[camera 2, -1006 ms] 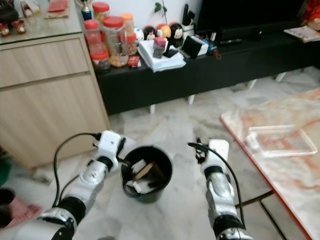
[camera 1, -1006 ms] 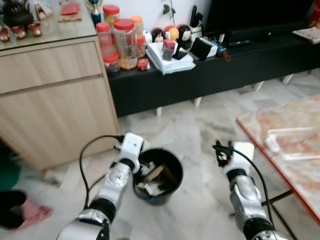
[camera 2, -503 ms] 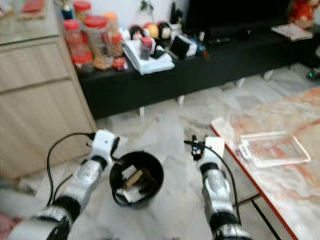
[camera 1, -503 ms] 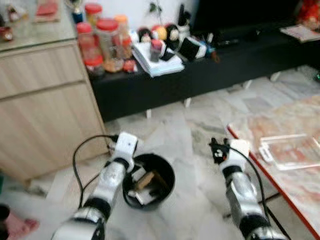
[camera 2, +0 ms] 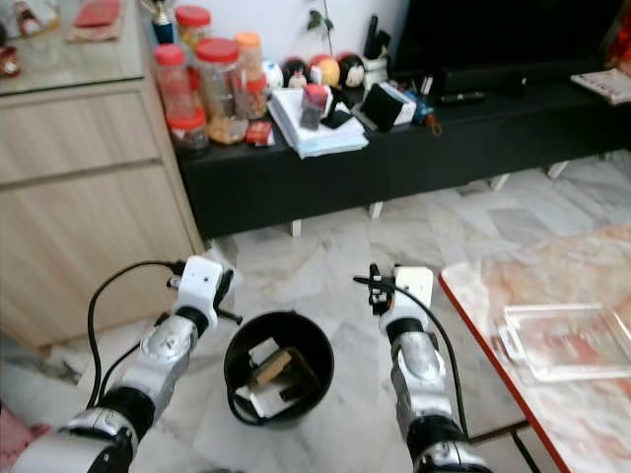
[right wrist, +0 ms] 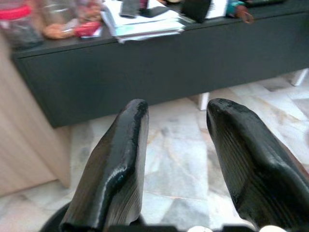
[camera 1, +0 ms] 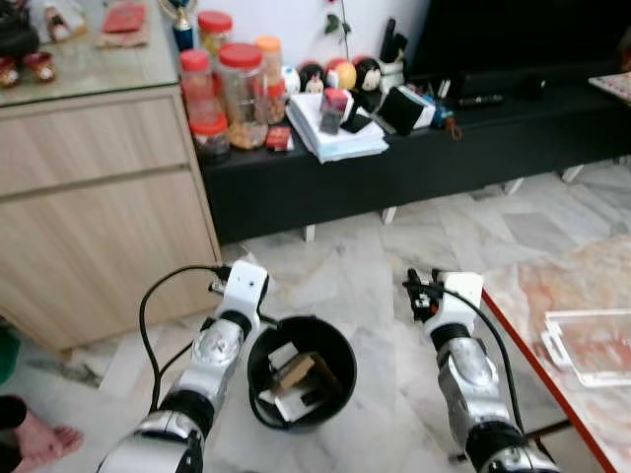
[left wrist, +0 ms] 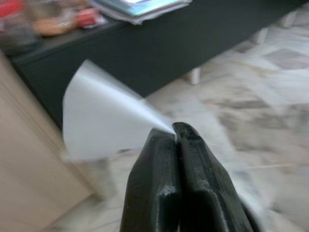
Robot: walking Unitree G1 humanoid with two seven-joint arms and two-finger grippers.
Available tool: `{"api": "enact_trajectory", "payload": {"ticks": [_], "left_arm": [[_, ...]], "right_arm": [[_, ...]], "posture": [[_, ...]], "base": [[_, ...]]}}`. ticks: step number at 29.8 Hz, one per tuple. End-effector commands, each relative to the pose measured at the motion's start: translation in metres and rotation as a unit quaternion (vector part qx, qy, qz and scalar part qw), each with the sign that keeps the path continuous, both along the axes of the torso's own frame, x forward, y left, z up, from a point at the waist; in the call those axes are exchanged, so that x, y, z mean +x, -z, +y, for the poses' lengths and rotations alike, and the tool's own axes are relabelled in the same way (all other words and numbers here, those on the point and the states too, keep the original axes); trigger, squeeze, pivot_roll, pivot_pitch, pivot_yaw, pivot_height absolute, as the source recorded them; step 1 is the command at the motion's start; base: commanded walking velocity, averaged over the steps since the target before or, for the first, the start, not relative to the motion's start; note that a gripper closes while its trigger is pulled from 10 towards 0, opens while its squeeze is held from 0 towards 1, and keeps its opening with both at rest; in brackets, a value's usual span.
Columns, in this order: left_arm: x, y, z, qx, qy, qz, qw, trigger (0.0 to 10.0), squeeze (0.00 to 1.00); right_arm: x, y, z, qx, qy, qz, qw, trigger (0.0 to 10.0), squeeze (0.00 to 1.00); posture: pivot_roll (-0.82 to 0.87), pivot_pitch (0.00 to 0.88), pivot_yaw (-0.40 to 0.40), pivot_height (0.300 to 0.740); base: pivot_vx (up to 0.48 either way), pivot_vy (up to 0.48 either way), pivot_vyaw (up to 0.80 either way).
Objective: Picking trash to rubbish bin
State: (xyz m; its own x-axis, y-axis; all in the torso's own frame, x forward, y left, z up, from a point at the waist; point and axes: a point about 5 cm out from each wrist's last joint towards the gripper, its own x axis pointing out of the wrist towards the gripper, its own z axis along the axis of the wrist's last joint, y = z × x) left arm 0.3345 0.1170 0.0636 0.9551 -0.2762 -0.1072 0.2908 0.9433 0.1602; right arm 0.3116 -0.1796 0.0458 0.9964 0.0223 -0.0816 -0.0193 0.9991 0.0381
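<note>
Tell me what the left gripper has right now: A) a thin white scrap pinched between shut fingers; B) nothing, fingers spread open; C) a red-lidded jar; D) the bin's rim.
A: the left wrist view shows the left gripper shut on a thin white scrap, while the black bin sits on the floor beside that arm.

Bin (camera 1: 301, 372) on the floor between the two arms, trash (camera 1: 296, 379) inside it; left gripper (left wrist: 175, 131), just left of the rim, pinches a paper scrap (left wrist: 104, 118). Right gripper (right wrist: 176, 113) to the bin's right, fingers apart. Cabinet (camera 1: 99, 207) at left, low bench (camera 1: 414, 148) behind, table (camera 1: 582, 325) at right.
</note>
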Motion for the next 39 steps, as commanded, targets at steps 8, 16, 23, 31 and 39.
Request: {"api": "enact_trajectory", "payload": {"ticks": [8,16,23,31,39], "left_arm": [[0.0,-0.001,-0.008,-0.002,0.012,-0.001,1.0,10.0,0.0],[-0.001,0.0,-0.01,-0.004,0.015,0.0,1.0,10.0,0.0],[-0.003,0.001,-0.012,-0.015,0.022,0.0,1.0,10.0,0.0],[-0.01,0.019,-0.009,-0.032,0.013,0.058,0.998,10.0,0.0],[-0.017,0.037,-0.004,-0.024,0.011,0.125,0.992,10.0,0.0]], "right_arm": [[0.001,-0.002,-0.002,-0.005,-0.004,-0.003,1.0,10.0,0.0],[0.001,-0.003,-0.001,-0.006,-0.005,-0.008,1.0,10.0,0.0],[0.001,-0.003,-0.001,-0.001,-0.007,-0.007,1.0,10.0,0.0],[-0.001,0.004,0.008,-0.001,-0.06,0.021,0.998,10.0,0.0],[-0.007,0.009,0.016,-0.014,-0.136,0.044,0.99,10.0,0.0]], "posture": [[0.17,0.113,-0.082,0.74],[0.17,0.107,-0.084,0.74],[0.17,0.099,-0.083,0.74],[0.16,0.097,-0.088,0.74],[0.14,0.115,-0.105,0.74]], "base": [[0.328,0.0,0.0],[0.328,0.0,0.48],[0.234,0.0,0.0],[0.0,0.0,0.0],[0.0,0.0,0.0]]}}
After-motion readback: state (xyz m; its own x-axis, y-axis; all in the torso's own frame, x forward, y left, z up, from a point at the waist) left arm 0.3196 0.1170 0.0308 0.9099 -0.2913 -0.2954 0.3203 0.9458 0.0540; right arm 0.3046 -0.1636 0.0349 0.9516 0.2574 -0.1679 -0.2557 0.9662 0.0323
